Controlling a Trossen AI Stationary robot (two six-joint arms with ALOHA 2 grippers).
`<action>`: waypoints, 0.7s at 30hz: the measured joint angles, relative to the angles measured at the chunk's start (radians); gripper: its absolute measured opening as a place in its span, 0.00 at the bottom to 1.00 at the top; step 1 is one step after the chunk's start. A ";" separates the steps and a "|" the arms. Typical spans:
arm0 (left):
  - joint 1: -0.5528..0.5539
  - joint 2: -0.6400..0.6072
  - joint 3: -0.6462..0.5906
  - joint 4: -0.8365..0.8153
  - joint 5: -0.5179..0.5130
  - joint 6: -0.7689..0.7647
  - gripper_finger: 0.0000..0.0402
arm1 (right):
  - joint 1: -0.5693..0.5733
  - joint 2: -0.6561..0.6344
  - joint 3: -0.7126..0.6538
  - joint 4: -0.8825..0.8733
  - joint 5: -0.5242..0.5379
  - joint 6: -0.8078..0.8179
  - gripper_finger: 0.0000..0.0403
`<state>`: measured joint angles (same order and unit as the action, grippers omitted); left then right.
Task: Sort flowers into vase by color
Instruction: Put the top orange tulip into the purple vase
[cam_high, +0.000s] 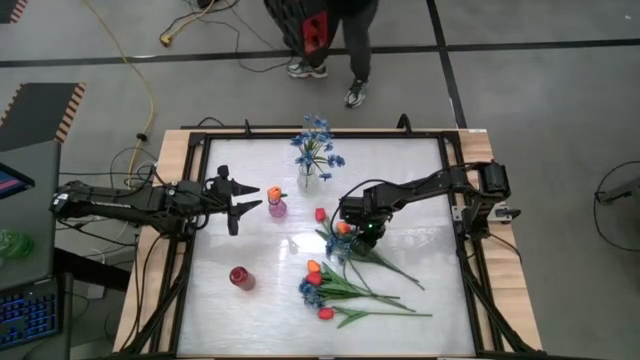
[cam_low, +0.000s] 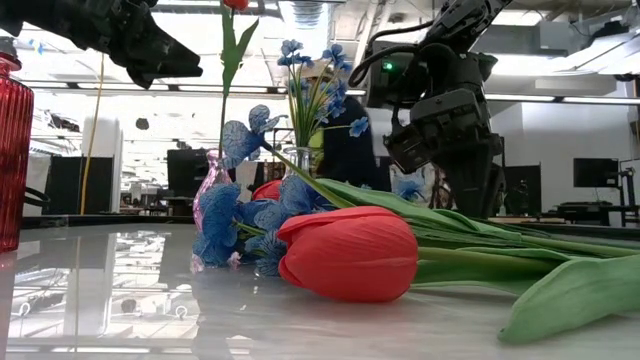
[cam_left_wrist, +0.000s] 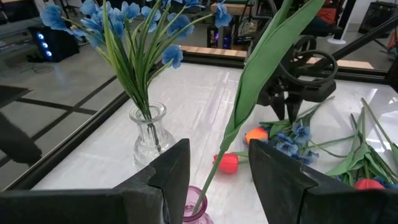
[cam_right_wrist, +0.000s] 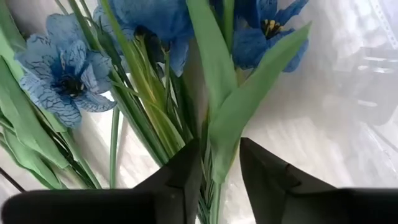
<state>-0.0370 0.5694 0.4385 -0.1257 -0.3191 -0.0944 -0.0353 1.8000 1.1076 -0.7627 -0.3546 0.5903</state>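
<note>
On the table (cam_high: 420, 300), centre-right: a loose heap of flowers (cam_high: 345, 285) lies flat, with red buds, two orange buds and blue sprigs, their green stems fanning toward the right edge.
Clear vase (cam_high: 307, 180): stands at the far middle of the table and holds the blue blossoms (cam_high: 318, 145) already sorted; the left wrist view shows their stems inside its neck.
Pink vase (cam_high: 277, 208): stands just left of the clear vase, nearer the left arm; one orange tulip (cam_high: 273, 192) stands in it, its stem and long leaf rising past the camera in the left wrist view.
Red vase (cam_high: 241, 277): stands apart at the near left and appears to hold nothing.
Left gripper (cam_high: 238, 200): hangs just beside the pink vase, fingers partly open, grasping nothing.
Right gripper (cam_high: 362, 232): is lowered onto the far end of the heap; in the right wrist view its fingers (cam_right_wrist: 180, 180) are parted on either side of the stem and broad leaves of a tulip, not yet closed on them.
Step in hand: judged to be the pickup of a tulip from the heap by the right arm, the left arm waiting.
Next move: calls for closing on a single tulip's stem, lifting it free of the tangled neighbours, and carrying it to the vase for its colour.
Remaining: red buds, two orange buds and blue sprigs are unsorted, so the task looks well short of finished.
</note>
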 joint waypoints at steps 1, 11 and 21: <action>0.000 0.000 0.000 0.000 0.000 0.000 0.38 | 0.000 0.000 0.000 0.000 0.000 0.000 0.36; 0.000 0.000 0.000 0.000 0.000 0.000 0.38 | 0.017 0.000 0.000 0.000 0.002 0.004 0.35; 0.000 0.000 0.000 0.000 0.000 0.000 0.38 | 0.029 0.000 0.000 0.000 0.022 0.004 0.23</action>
<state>-0.0372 0.5694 0.4385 -0.1261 -0.3191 -0.0944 -0.0063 1.8000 1.1076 -0.7628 -0.3328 0.5941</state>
